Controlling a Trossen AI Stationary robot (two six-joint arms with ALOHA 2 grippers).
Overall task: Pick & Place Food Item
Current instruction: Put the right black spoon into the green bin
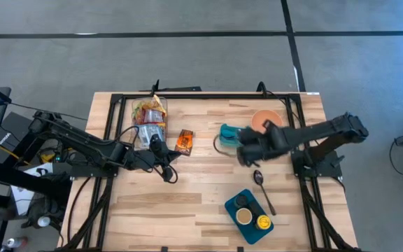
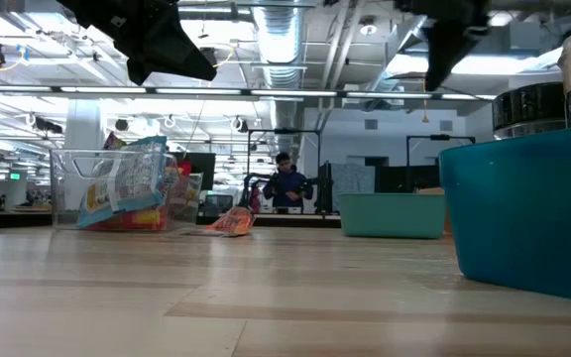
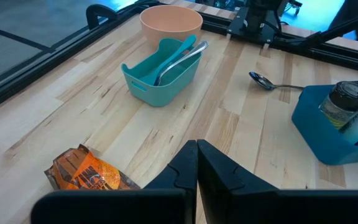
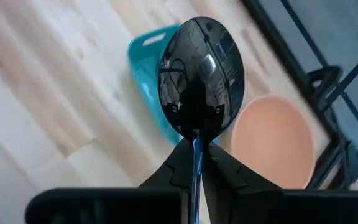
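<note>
The food task looks barely begun: the orange snack packet (image 1: 183, 141) lies flat on the table (image 1: 187, 203) beside the clear snack bin (image 1: 150, 119), long axis running from the bin side toward the front edge. The left gripper (image 1: 161, 150) hovers just beside it, fingers shut and empty. The right gripper (image 4: 194, 163), above the teal caddy (image 1: 228, 135), pinches a black spoon (image 4: 201, 78), bowl pointing away from the wrist.

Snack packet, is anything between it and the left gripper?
No, nothing visible. Only bare table lies between the shut left gripper and the snack packet; the teal bin sits farther off.
</note>
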